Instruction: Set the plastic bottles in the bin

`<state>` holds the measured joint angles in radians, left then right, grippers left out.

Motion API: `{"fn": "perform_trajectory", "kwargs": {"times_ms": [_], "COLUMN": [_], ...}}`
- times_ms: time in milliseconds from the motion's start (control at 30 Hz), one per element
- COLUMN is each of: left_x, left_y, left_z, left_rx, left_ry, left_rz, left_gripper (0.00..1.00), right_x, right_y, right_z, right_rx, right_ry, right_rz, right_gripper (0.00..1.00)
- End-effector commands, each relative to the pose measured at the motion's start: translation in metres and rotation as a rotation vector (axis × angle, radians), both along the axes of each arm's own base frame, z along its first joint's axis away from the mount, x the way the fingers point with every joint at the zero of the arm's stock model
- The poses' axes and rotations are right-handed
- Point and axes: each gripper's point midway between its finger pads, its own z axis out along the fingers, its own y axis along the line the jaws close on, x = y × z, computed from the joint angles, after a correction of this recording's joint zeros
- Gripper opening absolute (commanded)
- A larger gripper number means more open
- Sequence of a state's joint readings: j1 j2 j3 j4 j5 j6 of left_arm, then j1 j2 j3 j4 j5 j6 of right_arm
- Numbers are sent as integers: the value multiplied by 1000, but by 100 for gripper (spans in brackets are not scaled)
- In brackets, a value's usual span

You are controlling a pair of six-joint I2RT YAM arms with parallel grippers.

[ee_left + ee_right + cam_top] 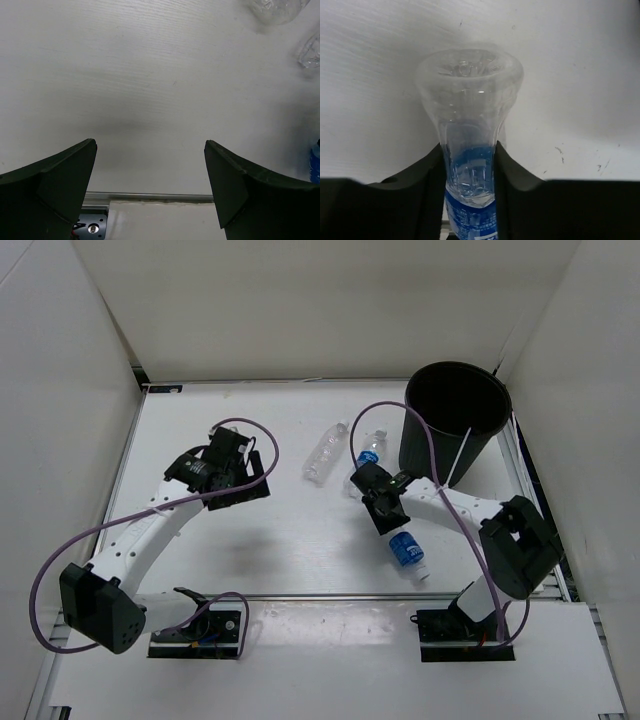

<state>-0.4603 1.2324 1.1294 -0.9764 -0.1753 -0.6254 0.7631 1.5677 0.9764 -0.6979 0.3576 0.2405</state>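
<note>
three bottles in view. left gripper (150, 150) jaws wide apart, nothing between them, over bare table (200, 420). clear bottle (325, 452) lies mid-table. right gripper (470, 167) clamped on blue-label bottle (469, 95), just beside the bin (455, 420). second blue-label bottle (408, 552) lies farther from the arm bases

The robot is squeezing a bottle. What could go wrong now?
1. The right tool is squashing the held bottle near its bottom end, so it might slip or twist out when lifted.
2. The bin stands tall right beside it; the bottle could bump the wall instead of clearing the rim.
3. Another blue-label bottle lies next to the right arm and might get knocked away.
</note>
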Motion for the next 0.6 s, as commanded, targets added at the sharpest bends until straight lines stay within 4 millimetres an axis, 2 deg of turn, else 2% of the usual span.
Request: {"fn": "perform_trajectory", "kwargs": {"times_ms": [0, 33, 100, 133, 167, 267, 300, 367, 400, 433, 467, 500, 533, 567], "left_x": [5, 7, 11, 12, 17, 31, 34, 45, 51, 56, 62, 68, 73, 76], "left_y": [1, -4, -8, -13, -15, -23, -25, -31, -34, -32, -37, -38, -36, -38], "left_z": [18, 20, 25, 26, 32, 37, 36, 43, 35, 33, 26, 24, 20, 17], "left_rx": [-6, -20, -47, -65, -76, -148, -171, -236, -243, -255, -276, -288, -298, -300], "left_ry": [-32, -25, -40, -45, -68, -84, -77, -78, -43, -26, 24, 39, 63, 82], "left_rz": [14, 5, -12, -32, -33, -25, -28, -38, -38, -29, -24, -9, 18, 34], "left_gripper": [100, 100, 100, 100, 100, 100, 100, 100, 100, 100, 100, 100, 100, 100], "right_x": [-14, -11, -7, -6, 7, 28, 42, 67, 80, 95, 111, 124, 140, 141], "right_y": [11, 15, 25, 26, 44, 47, 55, 38, 31, 15, 6, -9, -40, -56], "right_z": [-2, 16, 43, 67, 109, 194, 258, 314, 332, 372, 396, 404, 412, 428], "right_rx": [70, 95, 136, 167, 249, 326, 429, 439, 399, 410, 403, 363, 344, 371], "right_ry": [74, 55, 17, -10, -88, -257, -388, -555, -623, -750, -858, -917, -960, -988], "right_rz": [-25, -39, -31, -39, -21, -39, -36, -91, -84, -131, -172, -216, -331, -401], "right_gripper": [30, 23, 18, 17, 17, 14, 14, 13, 13, 13, 10, 10, 10, 9]}}
